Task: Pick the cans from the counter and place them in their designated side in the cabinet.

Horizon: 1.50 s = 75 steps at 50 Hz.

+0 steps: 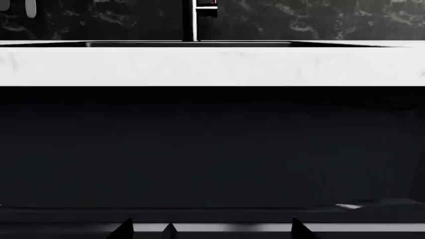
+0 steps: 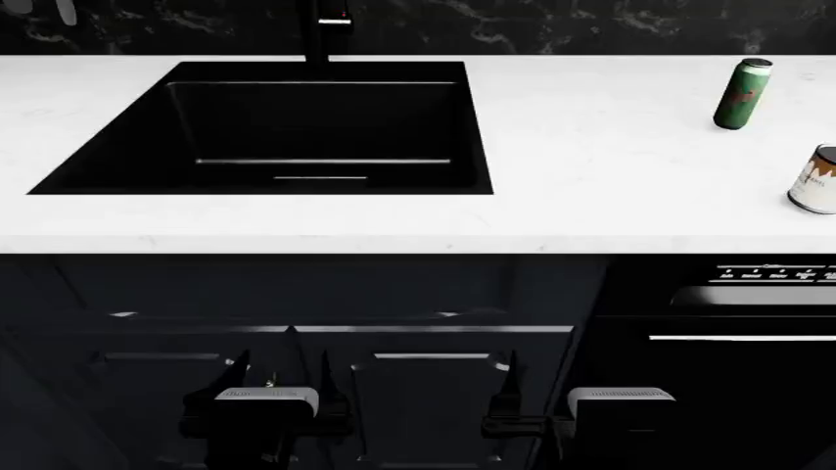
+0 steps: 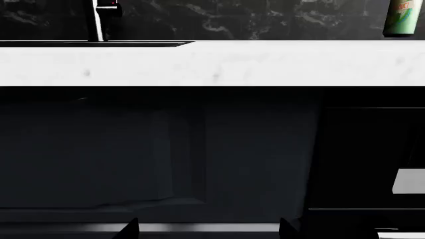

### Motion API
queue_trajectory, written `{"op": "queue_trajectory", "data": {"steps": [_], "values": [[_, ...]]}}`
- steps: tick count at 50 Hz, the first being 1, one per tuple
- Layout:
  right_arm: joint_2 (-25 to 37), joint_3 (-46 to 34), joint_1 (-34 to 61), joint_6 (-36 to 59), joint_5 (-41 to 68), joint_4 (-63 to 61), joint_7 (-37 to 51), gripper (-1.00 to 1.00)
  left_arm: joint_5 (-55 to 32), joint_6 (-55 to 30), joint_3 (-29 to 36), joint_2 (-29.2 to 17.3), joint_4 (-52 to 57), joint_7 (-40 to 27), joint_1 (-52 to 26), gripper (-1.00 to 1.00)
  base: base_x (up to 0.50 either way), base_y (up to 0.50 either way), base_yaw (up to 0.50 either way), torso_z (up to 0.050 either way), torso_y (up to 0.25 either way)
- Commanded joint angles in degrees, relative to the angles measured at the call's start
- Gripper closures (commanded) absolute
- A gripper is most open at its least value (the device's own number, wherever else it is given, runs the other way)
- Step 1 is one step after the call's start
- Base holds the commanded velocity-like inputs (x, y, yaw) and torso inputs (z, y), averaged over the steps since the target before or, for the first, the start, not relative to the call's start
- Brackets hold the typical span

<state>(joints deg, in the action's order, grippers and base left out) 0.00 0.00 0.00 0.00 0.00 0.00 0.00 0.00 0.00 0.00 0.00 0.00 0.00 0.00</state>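
Head view: green can [image 2: 743, 94] and white can [image 2: 817, 180] upright at right end of white table [image 2: 588, 147], well apart from black sink [image 2: 281, 127]; both arms low before dark cabinet [image 2: 432, 372], fingers' state cannot tell.
Left wrist: faucet [image 1: 192, 20], no cans.
Right wrist: green can [image 3: 402, 18] on table edge.

Head camera high, looking down on white marble-look counter [image 2: 614, 157], both wrist cameras low, facing its front edge, 12 o'clock.

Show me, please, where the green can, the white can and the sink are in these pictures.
green can [image 2: 743, 95], head view, middle of its green side.
white can [image 2: 817, 182], head view, its labelled side at the picture's edge.
sink [image 2: 117, 132], head view, its black left inner wall.
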Motion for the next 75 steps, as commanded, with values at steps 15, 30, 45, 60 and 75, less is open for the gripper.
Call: {"op": "queue_trajectory", "data": {"steps": [15, 30, 45, 60, 75], "values": [[3.6, -0.4, -2.5, 7.7, 2.6, -15.7, 6.7, -1.00, -4.8, -6.1, 2.4, -4.2, 15.1, -3.0, 1.1, -1.00, 0.00, 0.00, 0.00, 0.029, 0.000], [11.1, 5.6, 21.1, 50.5, 6.7, -58.5, 9.0, -1.00, -13.3, -37.2, -5.3, -11.8, 51.7, -4.7, -16.6, -1.00, 0.00, 0.00, 0.00, 0.050, 0.000], [58.7, -10.7, 46.4, 33.5, 62.5, -59.8, 63.9, -1.00, -41.2, -41.9, -9.2, -30.9, 59.8, -28.2, -29.2, -1.00, 0.00, 0.00, 0.00, 0.050, 0.000], [58.6, -13.5, 44.1, 29.7, 61.0, -58.9, 63.9, -1.00, -43.5, -37.5, -7.3, -34.6, 59.1, -31.8, -27.3, -1.00, -0.01, -0.16, 0.00, 0.003, 0.000], [59.4, -13.9, 43.2, 27.6, 61.2, -58.8, 64.2, -1.00, -44.6, -36.1, -5.7, -36.8, 59.2, -33.9, -27.3, -1.00, -0.05, -0.50, 0.00, 0.000, 0.000]]}}
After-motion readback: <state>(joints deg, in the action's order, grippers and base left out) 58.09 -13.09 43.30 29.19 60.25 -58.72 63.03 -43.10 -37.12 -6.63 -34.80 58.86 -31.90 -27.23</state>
